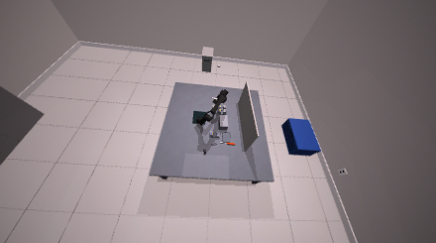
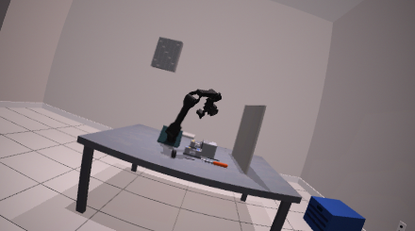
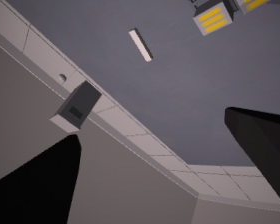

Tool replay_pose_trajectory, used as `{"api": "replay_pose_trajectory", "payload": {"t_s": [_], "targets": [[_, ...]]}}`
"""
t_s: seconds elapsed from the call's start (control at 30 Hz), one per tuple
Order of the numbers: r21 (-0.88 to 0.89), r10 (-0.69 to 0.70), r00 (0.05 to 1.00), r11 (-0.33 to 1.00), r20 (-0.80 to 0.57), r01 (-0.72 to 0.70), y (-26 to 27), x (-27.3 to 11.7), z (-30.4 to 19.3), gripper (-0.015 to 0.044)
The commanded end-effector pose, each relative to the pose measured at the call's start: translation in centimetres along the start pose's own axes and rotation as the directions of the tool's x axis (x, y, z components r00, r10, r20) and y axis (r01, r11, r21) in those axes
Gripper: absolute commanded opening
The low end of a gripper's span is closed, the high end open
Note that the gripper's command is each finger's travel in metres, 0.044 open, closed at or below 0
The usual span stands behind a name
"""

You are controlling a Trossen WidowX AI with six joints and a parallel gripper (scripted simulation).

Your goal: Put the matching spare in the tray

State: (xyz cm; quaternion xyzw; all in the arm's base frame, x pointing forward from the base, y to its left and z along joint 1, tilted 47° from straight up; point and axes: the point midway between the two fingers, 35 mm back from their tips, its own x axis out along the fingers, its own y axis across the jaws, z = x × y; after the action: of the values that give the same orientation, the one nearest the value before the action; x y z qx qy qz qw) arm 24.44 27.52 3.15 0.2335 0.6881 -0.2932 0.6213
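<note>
Hand [image 1: 225,91] [image 2: 207,115] [image 3: 153,128] open, empty; grey blocks [image 3: 213,19] show yellow stripes.

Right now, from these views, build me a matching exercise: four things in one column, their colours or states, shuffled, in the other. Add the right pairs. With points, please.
Column one:
1. Gripper [image 1: 225,92] [image 2: 207,113] [image 3: 153,128]
2. Box on the floor [image 1: 303,137] [image 2: 335,216]
3. Upright panel [image 1: 248,117] [image 2: 249,138]
4. Tool handle on the table [image 1: 231,146] [image 2: 220,167]

Column two:
A. Orange
B. Open, holding nothing
C. Blue
D. Grey, standing on the table

Right pairs: 1-B, 2-C, 3-D, 4-A
</note>
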Motion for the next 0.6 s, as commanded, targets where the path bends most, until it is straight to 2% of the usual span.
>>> {"api": "replay_pose_trajectory", "payload": {"t_s": [0.0, 0.13, 0.27, 0.47, 0.57], "targets": [[-0.117, -0.08, 0.986, 0.988, 0.148, 0.098, -0.8, -0.8, 7.0, 0.044], [-0.191, -0.139, 0.965, 0.964, 0.224, 0.183, -1.8, -1.6, 11.3, 0.044], [-0.276, -0.245, 0.913, 0.899, 0.325, 0.34, -3.9, -3.0, 16.9, 0.044], [-0.378, -0.442, 0.776, 0.693, 0.45, 0.614, -8.5, -6.1, 25.2, 0.044], [-0.399, -0.489, 0.733, 0.623, 0.472, 0.673, -9.7, -6.9, 27.0, 0.044]]}}
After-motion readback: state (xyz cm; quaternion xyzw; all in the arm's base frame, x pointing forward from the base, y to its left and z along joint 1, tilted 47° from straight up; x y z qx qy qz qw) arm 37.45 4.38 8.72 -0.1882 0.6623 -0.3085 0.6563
